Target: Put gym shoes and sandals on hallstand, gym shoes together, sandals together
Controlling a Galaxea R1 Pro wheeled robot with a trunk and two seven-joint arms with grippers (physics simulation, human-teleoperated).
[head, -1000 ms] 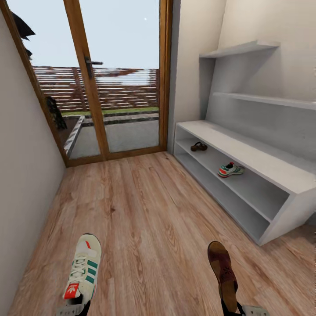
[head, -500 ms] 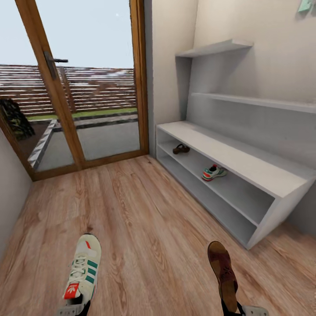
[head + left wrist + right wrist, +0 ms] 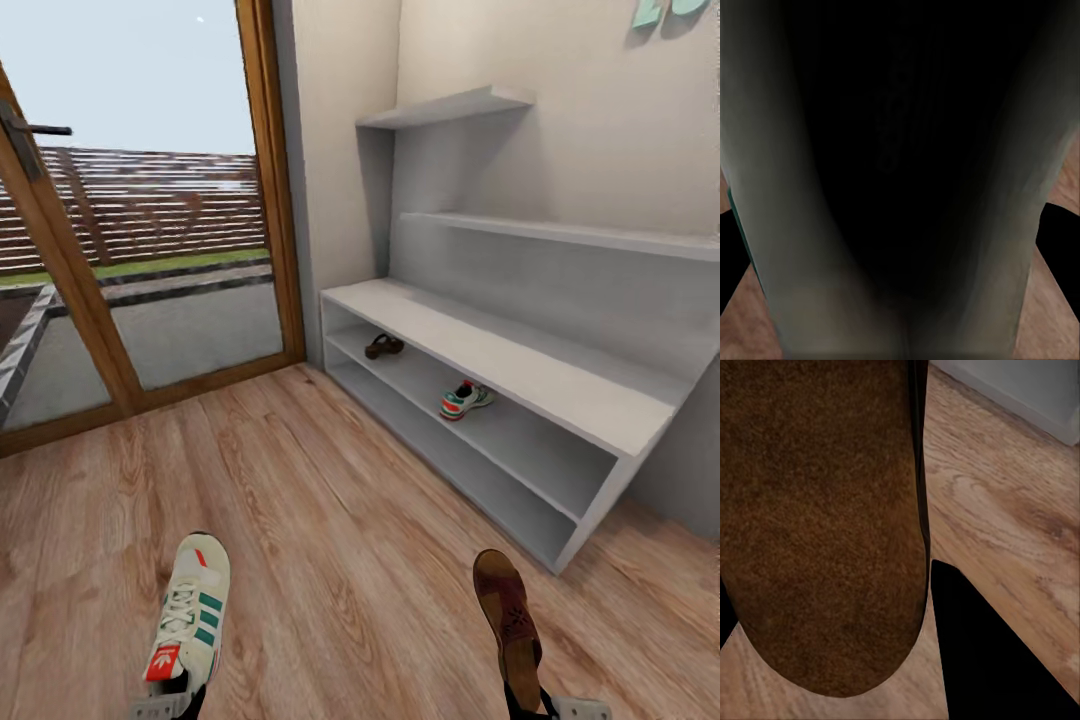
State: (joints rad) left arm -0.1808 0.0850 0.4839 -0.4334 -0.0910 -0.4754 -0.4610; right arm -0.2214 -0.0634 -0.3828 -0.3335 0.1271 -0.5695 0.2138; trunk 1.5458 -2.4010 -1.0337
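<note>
a cream-white gym shoe with green side stripes and a red-orange tongue label (image 3: 190, 625) sits held in the left tool (image 3: 165, 705), above the light brown wood-grain plank floor (image 3: 340, 520). the right tool (image 3: 545, 705) holds a brown suede-textured sandal (image 3: 508, 625). on the upper open shelf under the wide top of the pale grey-white hallstand (image 3: 500, 360) lie a second brown sandal (image 3: 384, 346) and a second striped gym shoe (image 3: 465, 400), well apart.
</note>
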